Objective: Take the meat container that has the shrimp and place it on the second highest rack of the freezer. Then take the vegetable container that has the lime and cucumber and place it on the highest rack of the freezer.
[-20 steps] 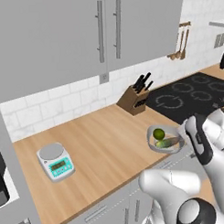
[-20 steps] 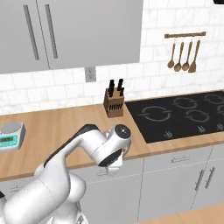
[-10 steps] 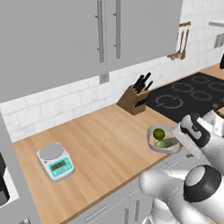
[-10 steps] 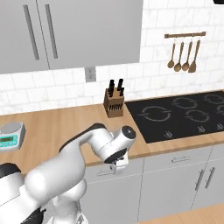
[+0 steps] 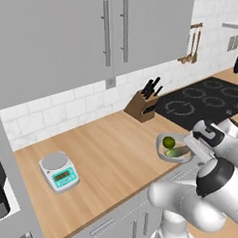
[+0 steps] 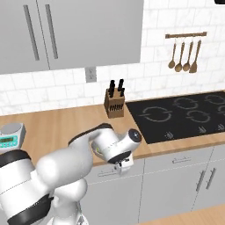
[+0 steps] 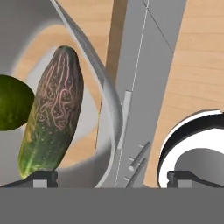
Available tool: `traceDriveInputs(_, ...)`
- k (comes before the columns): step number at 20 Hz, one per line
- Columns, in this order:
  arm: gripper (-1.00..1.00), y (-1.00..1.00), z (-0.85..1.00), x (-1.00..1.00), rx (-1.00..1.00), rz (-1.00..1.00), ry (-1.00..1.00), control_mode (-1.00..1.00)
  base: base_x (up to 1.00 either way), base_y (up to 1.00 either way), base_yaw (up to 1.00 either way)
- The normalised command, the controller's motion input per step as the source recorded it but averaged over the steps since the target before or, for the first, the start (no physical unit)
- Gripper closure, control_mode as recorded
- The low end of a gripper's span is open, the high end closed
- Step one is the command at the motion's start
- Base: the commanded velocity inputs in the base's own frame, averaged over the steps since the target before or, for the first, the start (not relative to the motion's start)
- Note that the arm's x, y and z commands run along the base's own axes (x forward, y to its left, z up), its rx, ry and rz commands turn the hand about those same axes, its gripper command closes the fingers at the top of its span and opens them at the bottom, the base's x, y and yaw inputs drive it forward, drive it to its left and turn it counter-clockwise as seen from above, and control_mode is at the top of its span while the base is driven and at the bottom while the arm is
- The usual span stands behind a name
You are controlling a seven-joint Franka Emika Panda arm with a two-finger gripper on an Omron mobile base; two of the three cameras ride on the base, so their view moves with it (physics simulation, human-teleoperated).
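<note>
The vegetable container (image 5: 163,156), a round pale bowl, sits at the counter's front edge with the dark green lime (image 5: 168,141) and the yellow-green cucumber (image 5: 177,151) in it. My gripper (image 5: 192,148) is at the bowl's right side, low by the counter edge. In the hand view the cucumber (image 7: 52,118) and the lime (image 7: 13,107) lie left of the bowl rim (image 7: 105,87). That rim runs down between the open fingertips of my gripper (image 7: 113,178). Nothing is gripped. The meat container, the shrimp and the freezer's racks are out of view.
A knife block (image 5: 142,106) stands by the wall behind the bowl. A black cooktop (image 5: 203,99) lies to its right and a small kitchen scale (image 5: 58,171) to the left. Grey drawer fronts (image 6: 189,176) run below the counter. Wooden utensils (image 6: 184,55) hang on the wall.
The elbow has swung up and to the right. The hand has stayed by the bowl's right rim. The bowl has not moved and the jaws have stayed open.
</note>
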Motion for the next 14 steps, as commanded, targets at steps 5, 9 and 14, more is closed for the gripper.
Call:
traceDriveInputs(5, 1.00, 0.42, -0.27, 0.00, -0.06, 0.00, -0.03, -1.00, 0.00, 0.00, 0.00)
traceDriveInputs(9, 1.00, 0.44, -0.16, 0.00, -0.03, 0.00, 0.00, -1.00, 0.00, 0.00, 0.00)
traceDriveInputs(14, 1.00, 0.24, -0.06, 0.00, 0.00, 0.00, 0.00, -1.00, 0.00, 0.00, 0.00)
